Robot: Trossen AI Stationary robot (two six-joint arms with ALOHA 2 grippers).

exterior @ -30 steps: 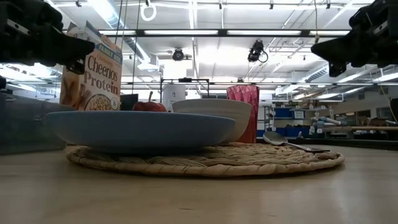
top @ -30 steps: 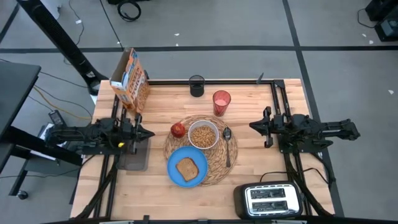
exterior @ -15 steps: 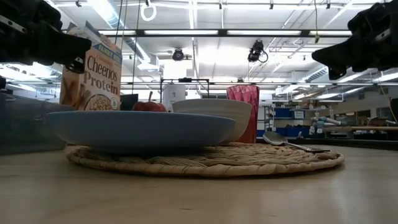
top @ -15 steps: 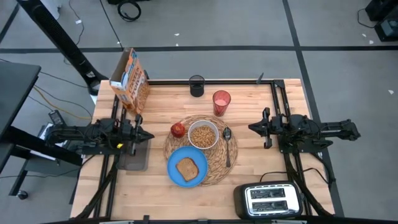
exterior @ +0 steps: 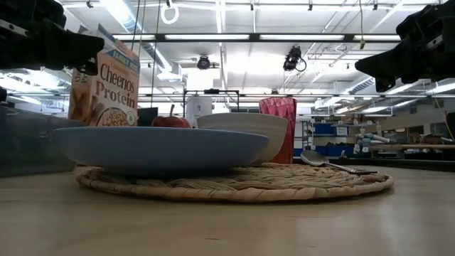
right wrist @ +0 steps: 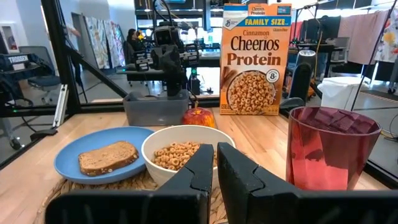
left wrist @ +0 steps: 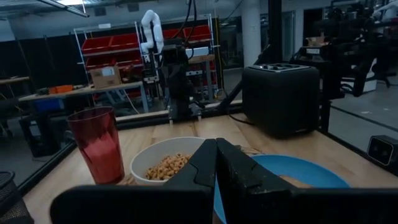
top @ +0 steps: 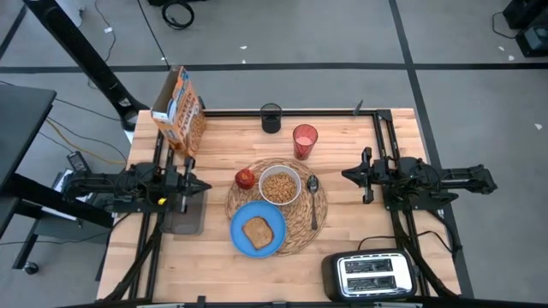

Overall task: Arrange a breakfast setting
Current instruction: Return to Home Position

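The round woven placemat (top: pixel 318 214) lies mid-table. On it sit the blue plate (top: pixel 240 235) with the toast slice (top: pixel 258 231), the white bowl (top: pixel 280 186) filled with cereal, the red apple (top: pixel 246 178) and the metal spoon (top: pixel 313 198). The translucent red cup (top: pixel 305 140) stands on the bare wood behind the mat. My left gripper (top: pixel 204 186) hovers shut and empty to the left of the mat, and also shows in its wrist view (left wrist: pixel 216 158). My right gripper (top: pixel 347 174) hovers shut and empty to the right of the mat, and also shows in its wrist view (right wrist: pixel 215 162).
A cereal box (top: pixel 181 109) stands at the far left corner. A small black cup (top: pixel 271 118) stands at the far edge. A silver toaster (top: pixel 372 275) sits at the near right corner. A grey tray (top: pixel 186 214) lies under my left gripper.
In the low view my left gripper has risen a little and my right gripper has sunk a little. Both stay shut, and the things on the table have not moved.
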